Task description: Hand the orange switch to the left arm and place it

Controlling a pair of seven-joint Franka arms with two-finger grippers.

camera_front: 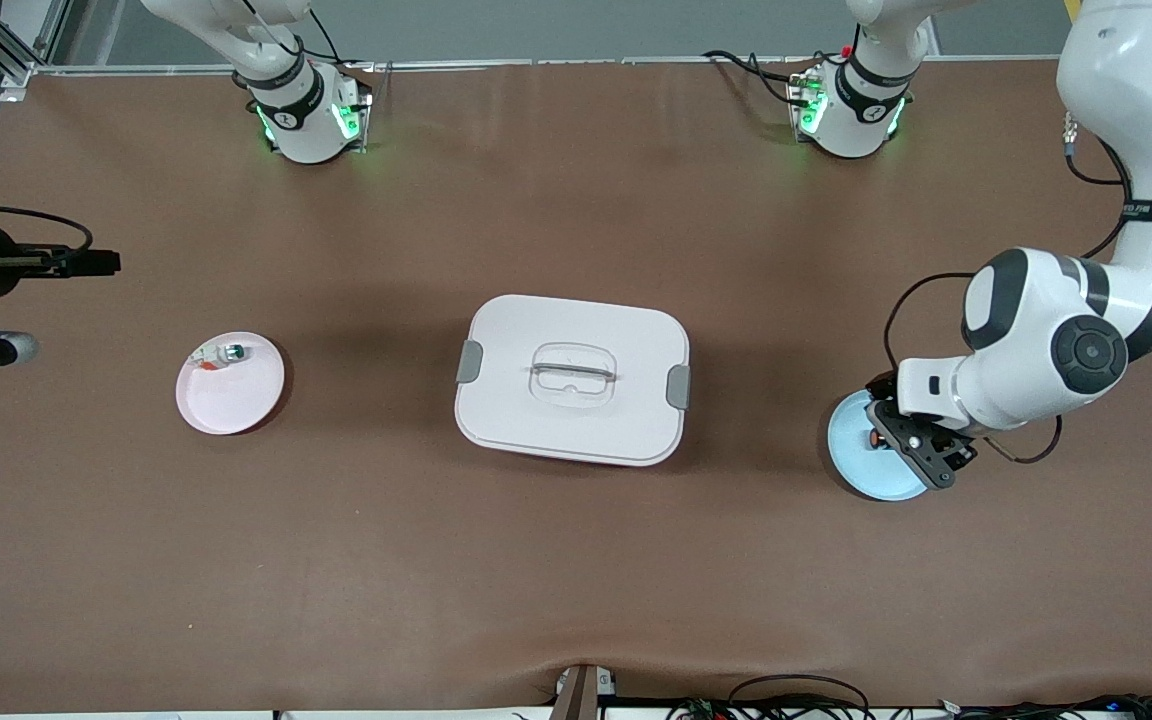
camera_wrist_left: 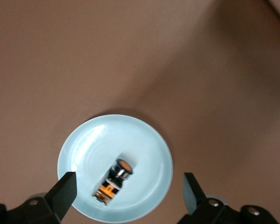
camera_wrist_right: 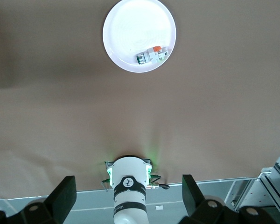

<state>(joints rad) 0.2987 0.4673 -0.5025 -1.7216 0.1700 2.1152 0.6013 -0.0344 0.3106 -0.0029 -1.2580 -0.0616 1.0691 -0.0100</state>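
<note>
The orange switch (camera_wrist_left: 114, 178) lies on its side in the blue plate (camera_wrist_left: 144, 140), below the wide-open, empty left claw (camera_wrist_left: 129, 192). Small, light, rigid and prone to rolling; pinch across its black body. The right claw (camera_wrist_right: 129, 196), also wide, waits.

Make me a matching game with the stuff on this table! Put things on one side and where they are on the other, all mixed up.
Things:
1. orange switch
2. box
3. small white part with a green tip
4. left gripper

Places or states:
A. in the middle of the table, lid on
B. lying on the pink plate
C. open, over the blue plate
D. lying on the blue plate

Pairs: 1-D, 2-A, 3-B, 4-C
</note>
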